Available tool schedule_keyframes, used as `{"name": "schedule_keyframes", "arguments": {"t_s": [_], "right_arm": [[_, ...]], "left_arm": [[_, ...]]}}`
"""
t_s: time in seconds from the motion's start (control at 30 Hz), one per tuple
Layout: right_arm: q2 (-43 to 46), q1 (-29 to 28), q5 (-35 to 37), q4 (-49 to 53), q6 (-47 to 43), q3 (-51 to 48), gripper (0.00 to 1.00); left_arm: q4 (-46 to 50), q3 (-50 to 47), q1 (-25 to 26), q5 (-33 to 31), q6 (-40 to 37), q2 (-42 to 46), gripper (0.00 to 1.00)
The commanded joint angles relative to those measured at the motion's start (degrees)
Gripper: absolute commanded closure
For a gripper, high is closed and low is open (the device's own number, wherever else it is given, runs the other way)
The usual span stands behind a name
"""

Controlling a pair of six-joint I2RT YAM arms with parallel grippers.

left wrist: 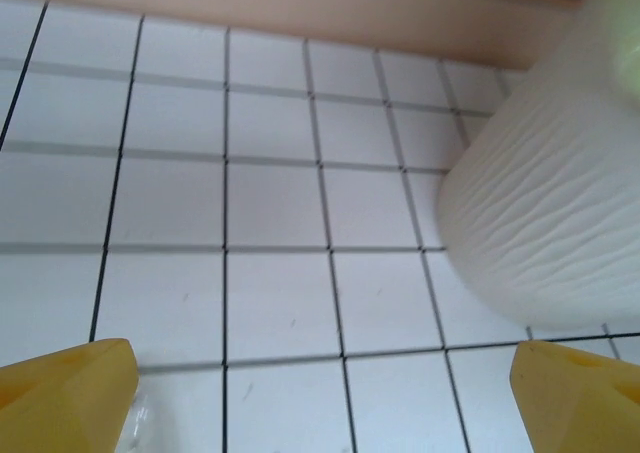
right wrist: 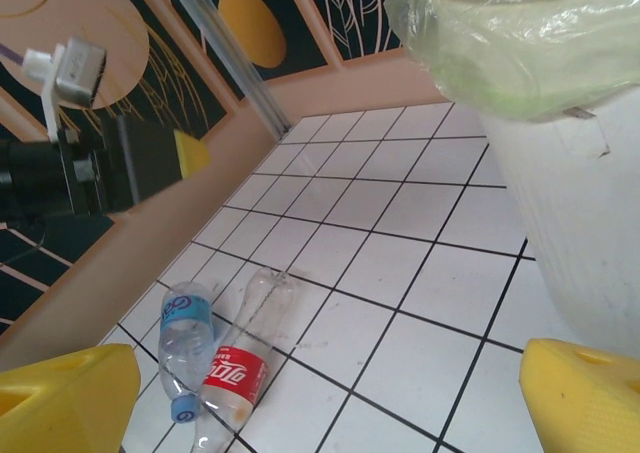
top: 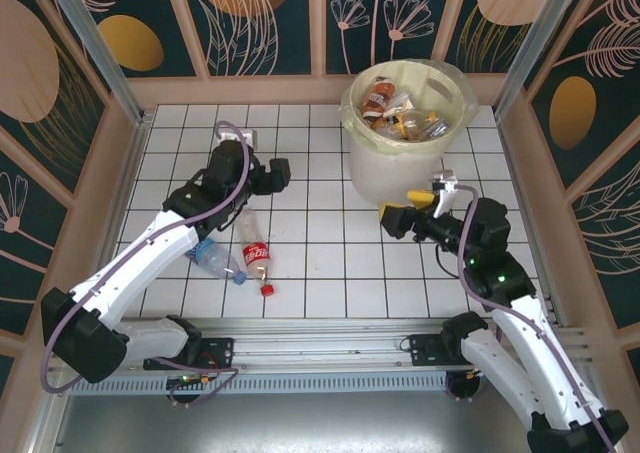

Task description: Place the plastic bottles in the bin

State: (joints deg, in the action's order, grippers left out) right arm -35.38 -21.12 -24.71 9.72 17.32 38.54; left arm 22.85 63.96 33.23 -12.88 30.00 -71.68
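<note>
Since most of the plastic bottles point(top: 398, 111) sit piled inside the bag-lined bin point(top: 375, 178) at the far right of the counter point(top: 320, 295), two are left to collect. A Coca-Cola bottle point(top: 257, 258) and a blue-label bottle point(top: 218, 260) lie flat side by side, touching or nearly so, at front left beside the left arm. Lying flat, they probably call for a grasp across the body.

Left gripper point(top: 280, 174): jaws spread wide and empty, over bare tile between the two bottles and the bin.

Right gripper point(top: 400, 213): jaws wide apart and empty, raised in front of the bin, facing the two bottles.
</note>
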Motion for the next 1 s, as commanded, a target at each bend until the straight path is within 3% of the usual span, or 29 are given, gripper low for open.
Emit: {"name": "schedule_keyframes", "arguments": {"t_s": [0.0,0.33,0.63,0.97], "right_arm": [[-0.8,-0.7,-2.4,-5.7,1.5,-1.2,0.02],[-2.0,-2.2,-0.4,-7.9,2.7,-5.2,0.02],[-2.0,-2.8,-1.5,-8.7,2.5,-6.7,0.02],[-2.6,-3.2,-1.5,-9.6,1.8,-8.1,0.02]], "left_arm": [[7.6,-1.6,0.3,-3.1,8.4,1.0,0.04],[9.6,-9.4,0.3,0.7,16.6,-3.8,0.05],[12.5,-6.4,0.1,-6.0,15.1,-14.2,0.06],[7.9,-7.0,-5.7,-1.4,11.6,-20.5,0.09]]}}
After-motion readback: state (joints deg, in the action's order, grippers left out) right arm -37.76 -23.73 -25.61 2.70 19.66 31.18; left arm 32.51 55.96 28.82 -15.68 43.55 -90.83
